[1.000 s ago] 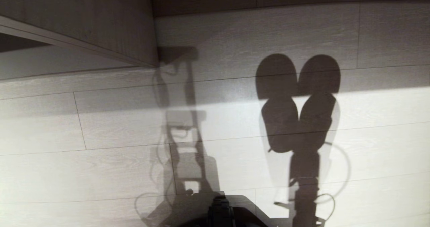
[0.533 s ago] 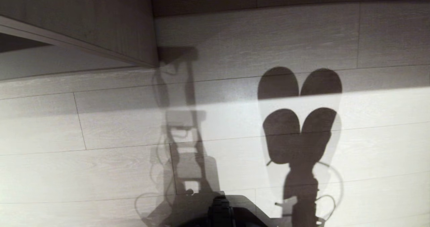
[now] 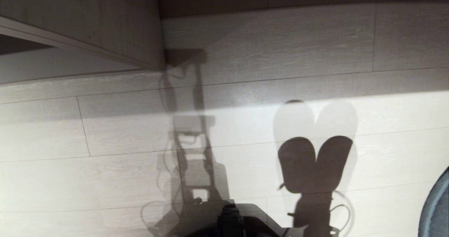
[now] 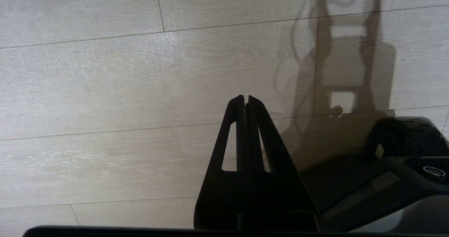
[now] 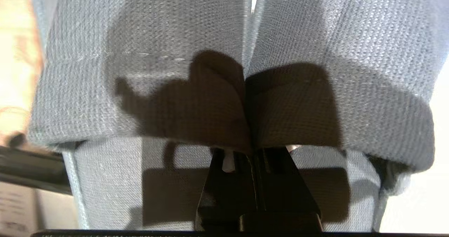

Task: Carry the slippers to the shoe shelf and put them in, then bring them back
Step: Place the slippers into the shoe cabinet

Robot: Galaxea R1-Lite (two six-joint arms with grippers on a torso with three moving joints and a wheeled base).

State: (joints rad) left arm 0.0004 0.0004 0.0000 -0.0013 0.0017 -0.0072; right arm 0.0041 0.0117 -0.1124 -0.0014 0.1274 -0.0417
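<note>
A: On the floor (image 3: 105, 180), head view: pale planks, a wood cabinet (image 3: 87, 22) upper left. Heart-shaped shadow (image 3: 315, 163) of the pair low right, with the arm's shadow under it. A grey-blue curved edge (image 3: 436, 209) at the right border; cannot tell whether it is a slipper.

B: Containers?

A: Only the cabinet's dark opening, far left; contents not visible.

B: Left wrist view?

A: Left gripper (image 4: 245, 100) over bare planks, fingers pressed together, nothing between them. Robot base (image 4: 386, 159) beside it.

B: Right wrist view?

A: Slippers (image 5: 224, 72) fill it: grey woven cloth, two wide straps side by side, touching at the middle. Right gripper (image 5: 250, 149) is clamped where the two inner edges meet, holding both off the floor.

B: Long axis?

A: Running away from the gripper, the two lengths nearly parallel. Toe or heel end, cannot tell.
</note>
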